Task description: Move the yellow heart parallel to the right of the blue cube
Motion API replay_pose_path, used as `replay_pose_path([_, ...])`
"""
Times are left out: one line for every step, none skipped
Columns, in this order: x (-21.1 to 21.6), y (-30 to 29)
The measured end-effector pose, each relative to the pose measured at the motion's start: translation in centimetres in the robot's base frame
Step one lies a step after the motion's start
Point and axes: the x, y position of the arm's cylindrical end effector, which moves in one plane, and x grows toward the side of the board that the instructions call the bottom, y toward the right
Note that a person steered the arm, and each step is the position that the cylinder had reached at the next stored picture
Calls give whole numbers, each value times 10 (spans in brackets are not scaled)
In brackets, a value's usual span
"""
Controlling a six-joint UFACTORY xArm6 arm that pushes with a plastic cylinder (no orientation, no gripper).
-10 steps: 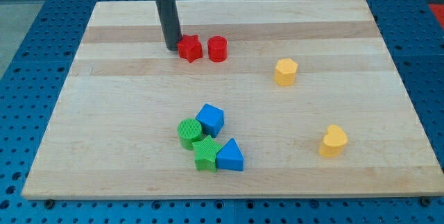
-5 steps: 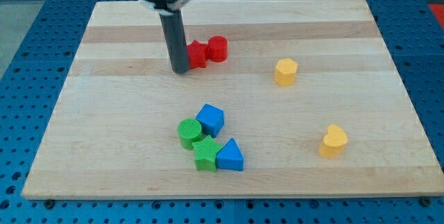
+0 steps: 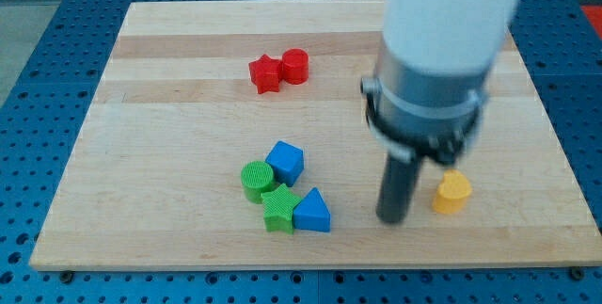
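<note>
The yellow heart [image 3: 452, 193] lies near the board's lower right. The blue cube [image 3: 285, 162] sits left of centre in a cluster of blocks. My tip [image 3: 391, 217] rests on the board just left of the yellow heart and a little below it, with a small gap between them. It stands to the right of the blue triangle [image 3: 311, 212]. The arm's white and dark body hangs over the board's upper right and hides whatever lies beneath it.
A green cylinder [image 3: 256, 181] and a green star [image 3: 278, 209] touch the blue cube and blue triangle. A red star [image 3: 266, 73] and a red cylinder [image 3: 294, 65] sit together near the top. The wooden board [image 3: 169, 125] lies on a blue perforated table.
My tip has swept from beside the red star at the top left down to the lower right, next to the yellow heart. The arm now covers the other yellow block. No block but the red star has visibly moved.
</note>
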Motion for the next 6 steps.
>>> replay_pose_path([20,5])
replay_pose_path([17,73])
replay_pose_path([13,112])
replay_pose_path([13,108])
replay_pose_path([7,94])
replay_pose_path([-35,83])
